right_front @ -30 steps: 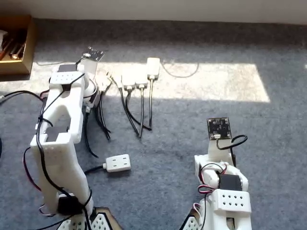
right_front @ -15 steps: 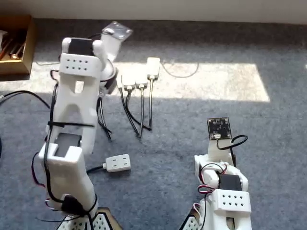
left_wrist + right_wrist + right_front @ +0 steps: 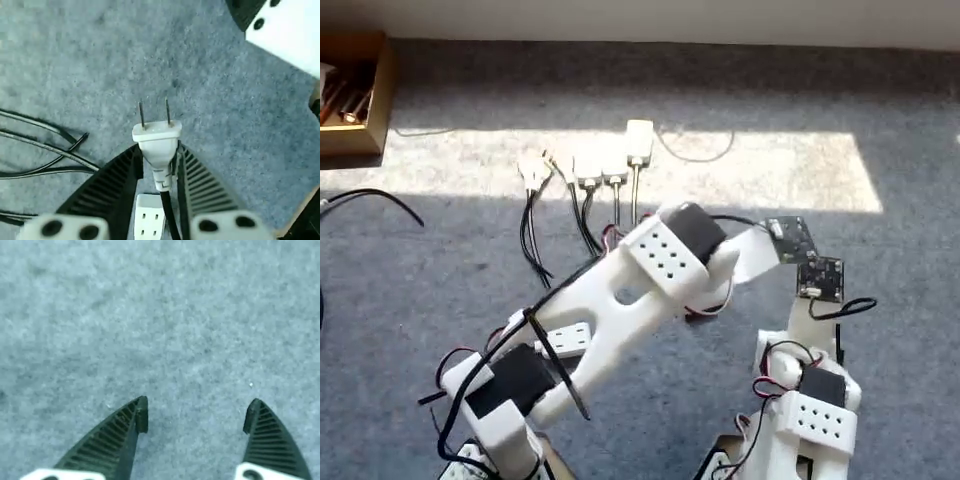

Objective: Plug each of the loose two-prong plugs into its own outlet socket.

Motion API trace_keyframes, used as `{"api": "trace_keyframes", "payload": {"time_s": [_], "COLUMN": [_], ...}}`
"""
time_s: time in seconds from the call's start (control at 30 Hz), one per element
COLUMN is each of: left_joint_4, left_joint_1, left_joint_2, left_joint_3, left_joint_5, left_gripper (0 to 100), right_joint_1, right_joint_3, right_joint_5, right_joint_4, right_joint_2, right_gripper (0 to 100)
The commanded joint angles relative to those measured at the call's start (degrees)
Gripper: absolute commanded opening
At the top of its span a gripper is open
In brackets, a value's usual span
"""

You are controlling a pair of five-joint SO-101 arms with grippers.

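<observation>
Left arm [image 3: 620, 300] swung right; jaws apparently pinch plug [image 3: 156, 142].

From above, the left arm [image 3: 620, 300] hides part of the strip [image 3: 567, 340] at 7 o'clock and the cords' [image 3: 585, 230] near ends. The box [image 3: 355, 95] at 10 o'clock is cut by the edge.

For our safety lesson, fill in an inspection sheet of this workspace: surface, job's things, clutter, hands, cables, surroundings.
Surface: grey carpet, one sunlit patch.
Job's things: white two-prong plug in left hand; outlet socket on carpet; more white plugs in sunlight.
Clutter: nothing seen.
Hands: left hand shut on plug; right hand open over bare carpet.
Cables: black cords trail from plugs.
Surroundings: wooden box at carpet's edge.
</observation>
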Motion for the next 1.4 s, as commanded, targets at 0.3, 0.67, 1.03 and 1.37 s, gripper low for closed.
{"api": "trace_keyframes", "payload": {"time_s": [0.3, 0.67, 1.03, 1.37], "left_joint_4": [3.0, 4.9, 4.5, -5.4], "left_joint_1": [2.3, -27.6, -51.6, -61.2], "left_joint_2": [-3.2, -4.8, -4.3, -4.3], "left_joint_3": [8.1, -5.1, -4.4, -0.7], "left_joint_5": [-2.8, 10.8, 11.3, 11.0], "left_gripper": [31, 20, 20, 20], "right_joint_1": [0.7, -10.9, -28.3, -40.2], "right_joint_3": [-2.9, -13.3, -52.0, -56.3], "right_joint_5": [5.0, 13.6, -1.2, -5.7], "right_joint_4": [4.3, 16.3, 43.6, 27.5], "right_joint_2": [-0.7, -0.3, 15.3, 50.1], "right_gripper": [30.1, 30.1, 30.0, 30.0]}}
